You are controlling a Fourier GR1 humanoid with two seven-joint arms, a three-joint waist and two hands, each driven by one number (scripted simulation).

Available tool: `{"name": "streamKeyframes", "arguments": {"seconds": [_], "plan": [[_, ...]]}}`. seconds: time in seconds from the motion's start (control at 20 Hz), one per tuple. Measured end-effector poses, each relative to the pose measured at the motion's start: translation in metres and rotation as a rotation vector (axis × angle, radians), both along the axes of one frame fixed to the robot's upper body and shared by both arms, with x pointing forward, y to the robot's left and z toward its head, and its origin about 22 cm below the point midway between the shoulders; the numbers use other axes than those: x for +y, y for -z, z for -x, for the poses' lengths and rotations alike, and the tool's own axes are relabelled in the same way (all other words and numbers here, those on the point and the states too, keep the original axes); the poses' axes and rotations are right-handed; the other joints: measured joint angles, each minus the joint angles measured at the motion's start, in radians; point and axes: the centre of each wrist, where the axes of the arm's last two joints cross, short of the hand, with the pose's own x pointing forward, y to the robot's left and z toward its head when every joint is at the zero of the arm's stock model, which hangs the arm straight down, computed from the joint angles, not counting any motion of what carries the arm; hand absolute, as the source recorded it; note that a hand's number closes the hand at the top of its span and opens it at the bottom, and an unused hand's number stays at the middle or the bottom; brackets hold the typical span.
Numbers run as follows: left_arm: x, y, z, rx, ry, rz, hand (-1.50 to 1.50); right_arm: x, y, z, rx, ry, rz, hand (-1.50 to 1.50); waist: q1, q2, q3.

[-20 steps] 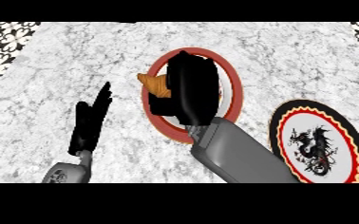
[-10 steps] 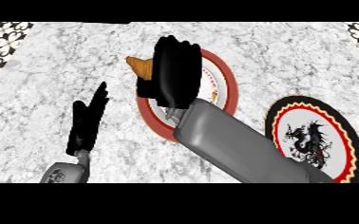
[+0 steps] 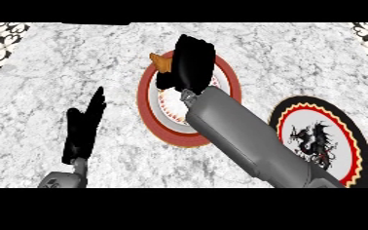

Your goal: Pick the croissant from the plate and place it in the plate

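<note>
Right hand (image 3: 188, 66) over the red plate (image 3: 167, 134), croissant (image 3: 159, 61) poking out just left of it, mostly hidden; gripped or not, can't tell. Dragon plate (image 3: 296, 124) lies to its right (left hand (image 3: 82, 126) rests open, farther off).

Mottled marble-look counter (image 3: 86, 58), matt grey forearm (image 3: 244, 136), glossy red-rimmed plate (image 3: 231, 80)

No legible text, numbers; only dragon emblem (image 3: 315, 140) on black-rimmed plate (image 3: 305, 122).
</note>
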Motion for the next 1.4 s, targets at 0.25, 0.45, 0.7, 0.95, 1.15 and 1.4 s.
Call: {"name": "streamKeyframes", "arguments": {"seconds": [0.25,0.45,0.7,0.95,1.15,1.4], "plan": [[0.002,0.001,0.001,0.005,0.000,0.007,0.00,-0.013,0.021,-0.013,0.152,0.011,-0.074,1.50,-0.003,0.001,0.001],[0.000,0.002,0.000,0.003,-0.003,0.005,0.00,-0.025,0.043,-0.019,0.306,0.018,-0.119,-1.50,-0.007,0.001,0.001],[0.003,0.003,0.001,0.003,-0.012,0.000,0.00,-0.036,0.059,-0.023,0.398,-0.059,-0.150,-1.50,-0.015,-0.001,0.001],[0.004,0.003,0.004,0.002,-0.017,0.000,0.00,-0.039,0.054,-0.019,0.283,-0.179,-0.302,-1.50,-0.020,-0.002,0.002],[0.010,0.003,0.006,0.005,-0.023,0.003,0.00,-0.046,0.037,-0.014,0.104,-0.218,-0.546,-1.50,-0.026,-0.004,0.003],[0.013,0.004,0.005,0.005,-0.031,0.000,0.00,-0.067,0.038,-0.004,-0.002,-0.232,-0.762,-1.50,-0.035,-0.006,0.003]]}}
